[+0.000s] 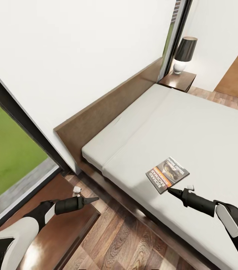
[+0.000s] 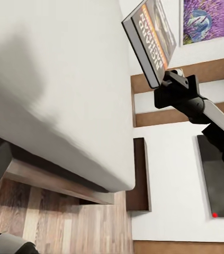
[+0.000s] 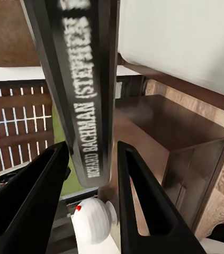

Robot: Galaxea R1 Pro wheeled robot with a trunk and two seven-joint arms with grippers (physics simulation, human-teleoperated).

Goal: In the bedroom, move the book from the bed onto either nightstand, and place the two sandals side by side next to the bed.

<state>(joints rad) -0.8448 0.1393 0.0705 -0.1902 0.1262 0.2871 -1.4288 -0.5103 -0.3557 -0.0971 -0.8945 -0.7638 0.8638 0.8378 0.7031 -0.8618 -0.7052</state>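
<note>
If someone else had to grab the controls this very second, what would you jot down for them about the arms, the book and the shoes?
Right gripper: at the near corner of the book; the right wrist view shows its fingers either side of the spine, holding the book.
Left gripper: holds nothing, hangs over the near nightstand beside the bed; open or shut, I cannot tell.
Book: held up above the bed by the right gripper, not on a nightstand.
Far nightstand carries a lamp.
Sandals: not seen from here.
Left: book onto a nightstand; find the sandals and check how they lie.
</note>
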